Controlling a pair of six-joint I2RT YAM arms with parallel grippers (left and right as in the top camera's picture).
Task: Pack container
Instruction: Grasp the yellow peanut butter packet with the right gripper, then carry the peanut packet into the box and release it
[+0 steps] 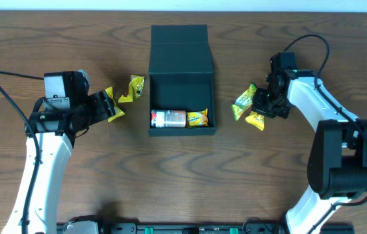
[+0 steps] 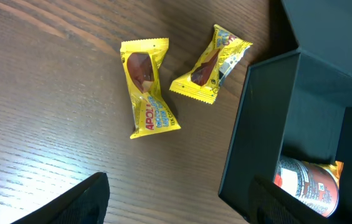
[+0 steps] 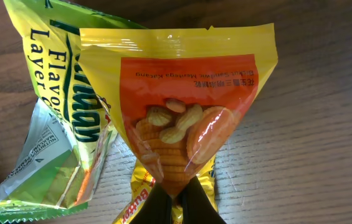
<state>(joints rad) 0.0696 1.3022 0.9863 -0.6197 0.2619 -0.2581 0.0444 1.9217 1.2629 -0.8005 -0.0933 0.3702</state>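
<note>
Plainly, the right gripper [image 3: 174,200] pinches a peanut packet [image 3: 182,93]; the container [image 1: 182,132] lies close on its left, mouth open upward. The left gripper [image 1: 104,107] hangs wide near two loose packets [image 2: 146,87] [image 2: 210,62].

We see a robotics lab bench here, not a home or a shop. Two white-and-black robot arms, the left arm [image 1: 40,162] and the right arm [image 1: 336,162], rise from a dark rail [image 1: 183,229] along the near edge of a wood-grain table [image 1: 183,188]. Bare black cables [image 1: 308,37] loop off them near the left and right edges. Toward the far edge, a plain dark box [image 1: 182,65] and loose snack packets [image 1: 131,88] sit laid out on the wood.
</note>
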